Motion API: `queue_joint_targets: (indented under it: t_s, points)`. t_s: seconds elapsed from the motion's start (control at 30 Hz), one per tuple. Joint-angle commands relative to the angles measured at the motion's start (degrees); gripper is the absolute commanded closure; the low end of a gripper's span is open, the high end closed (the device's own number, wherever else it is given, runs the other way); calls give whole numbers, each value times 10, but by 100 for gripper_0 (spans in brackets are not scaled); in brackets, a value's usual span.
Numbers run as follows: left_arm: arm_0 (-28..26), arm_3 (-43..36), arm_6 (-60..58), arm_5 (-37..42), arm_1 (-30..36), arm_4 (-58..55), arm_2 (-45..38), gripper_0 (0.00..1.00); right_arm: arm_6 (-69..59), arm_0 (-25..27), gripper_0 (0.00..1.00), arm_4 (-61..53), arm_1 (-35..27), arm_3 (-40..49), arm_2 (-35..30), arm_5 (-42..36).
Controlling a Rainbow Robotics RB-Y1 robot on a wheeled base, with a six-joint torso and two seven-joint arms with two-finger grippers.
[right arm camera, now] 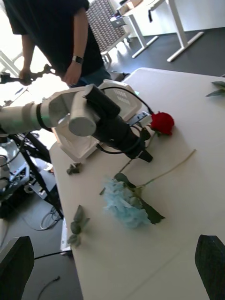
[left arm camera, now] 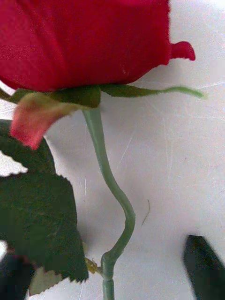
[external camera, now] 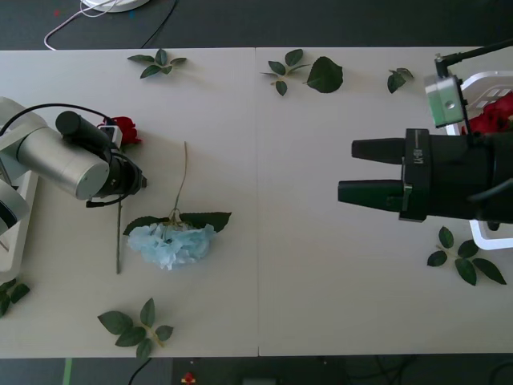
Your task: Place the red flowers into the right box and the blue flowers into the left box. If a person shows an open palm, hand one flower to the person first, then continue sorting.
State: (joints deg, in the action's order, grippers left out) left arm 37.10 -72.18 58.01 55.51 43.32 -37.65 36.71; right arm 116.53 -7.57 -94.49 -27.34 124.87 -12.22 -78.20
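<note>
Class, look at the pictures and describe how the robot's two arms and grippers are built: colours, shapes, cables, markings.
The left arm is a pale grey cylinder narrowing to a black wrist, with a thin black cable looped around it. The right gripper has two black, blunt, tapered fingers on a black block, with a small silver-and-green box mounted beside it.

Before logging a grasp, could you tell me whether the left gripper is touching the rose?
Apart: the left wrist view shows table between the rose stem and a fingertip of the open left gripper.

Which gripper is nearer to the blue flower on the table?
Left. The left gripper is over the red rose beside the blue flower; the right gripper hovers open, farther away across the table.
</note>
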Motion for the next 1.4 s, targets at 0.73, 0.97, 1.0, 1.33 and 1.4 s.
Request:
queue_joint_targets:
  t_s: [0.73,0.97,1.0,1.33,1.4]
  points:
    - [-3,-38,17,-5,-7,14,-110,100,10,-17,0,-137,-122,-9,65,89]
    - [10,-177,100,180,12,-31,-283,100,20,-17,0,-151,-173,-9,66,122]
    - [18,-192,109,208,11,-42,-304,100,24,-17,0,-152,-177,-9,66,127]
    - [82,-310,269,387,2,-167,-427,100,54,-17,0,-147,-184,-9,66,161]
    - [82,-338,315,364,-10,-200,-425,100,60,-17,0,-148,-185,-9,66,168]
